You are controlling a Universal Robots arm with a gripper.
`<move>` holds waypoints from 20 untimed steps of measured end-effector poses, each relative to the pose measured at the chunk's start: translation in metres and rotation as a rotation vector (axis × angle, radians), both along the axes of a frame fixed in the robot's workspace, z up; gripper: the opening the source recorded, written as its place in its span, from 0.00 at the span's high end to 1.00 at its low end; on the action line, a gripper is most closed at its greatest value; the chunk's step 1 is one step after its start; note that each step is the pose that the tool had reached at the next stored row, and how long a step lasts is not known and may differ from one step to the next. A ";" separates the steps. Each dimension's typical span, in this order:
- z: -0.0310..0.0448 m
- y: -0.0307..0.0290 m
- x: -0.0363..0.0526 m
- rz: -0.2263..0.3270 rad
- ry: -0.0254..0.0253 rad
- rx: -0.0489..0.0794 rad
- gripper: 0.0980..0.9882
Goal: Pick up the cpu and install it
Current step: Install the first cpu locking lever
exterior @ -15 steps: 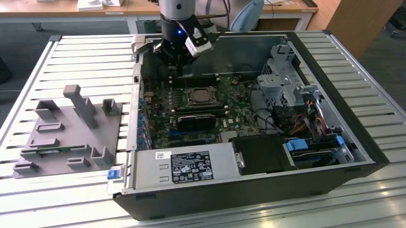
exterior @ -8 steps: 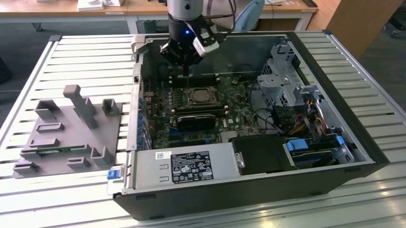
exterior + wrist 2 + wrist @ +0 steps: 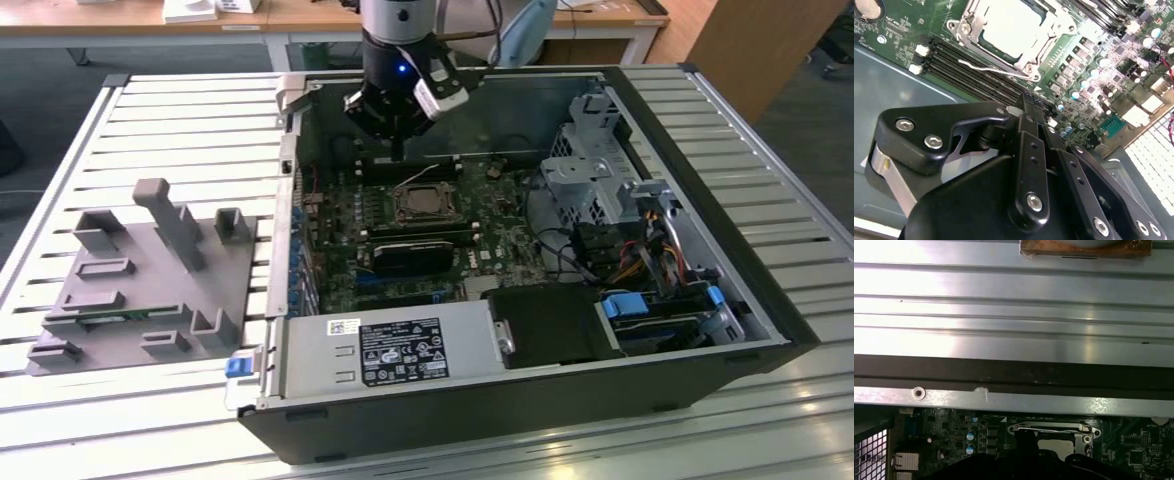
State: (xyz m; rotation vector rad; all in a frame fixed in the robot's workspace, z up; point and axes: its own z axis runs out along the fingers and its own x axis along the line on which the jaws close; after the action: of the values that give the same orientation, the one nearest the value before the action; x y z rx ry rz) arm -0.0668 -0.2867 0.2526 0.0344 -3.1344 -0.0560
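Your gripper hangs inside the open computer case, above the far edge of the motherboard and just behind the socket. In the second wrist view the black fingers run together to a closed tip with nothing between them, as far as that angle lets you judge.

The cpu sits in the socket, silver top up, with the metal frame around it; the thin retention lever slants away from the frame's far side. In the first wrist view the cpu shows as a pale patch under the frame bar, partly hidden by the gripper body. The gripper is close to the socket but not touching the chip.

Around the socket: dark memory slots right beside it, rows of small capacitors, and a black card on the near side in the exterior view. A drive cage and a bundle of cables crowd the exterior view's right; the power supply fills the near corner. On the slatted table, to the exterior view's left, stands a grey fixture tray.
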 end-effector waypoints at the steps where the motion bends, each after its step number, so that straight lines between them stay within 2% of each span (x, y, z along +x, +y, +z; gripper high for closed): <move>1: 0.0000 -0.0001 0.0001 0.000 0.0004 0.005 0.99; 2: -0.0004 0.0000 0.0002 0.000 0.0002 0.038 0.99; 3: -0.0007 -0.0001 0.0002 0.000 0.0004 0.055 0.99; 4: -0.0011 -0.0002 0.0002 0.000 0.0002 0.060 0.99; 8: -0.0020 -0.0011 0.0003 0.000 0.0003 0.060 0.99; 12: -0.0063 -0.0043 0.0010 -0.006 -0.0001 0.063 0.99; 14: -0.0088 -0.0045 0.0031 -0.007 -0.0001 0.067 0.99; 20: -0.0142 -0.0045 0.0095 -0.007 0.0000 0.066 0.99</move>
State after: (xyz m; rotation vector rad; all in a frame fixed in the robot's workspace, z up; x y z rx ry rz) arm -0.0573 -0.2912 0.2384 0.0238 -3.1318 -0.1602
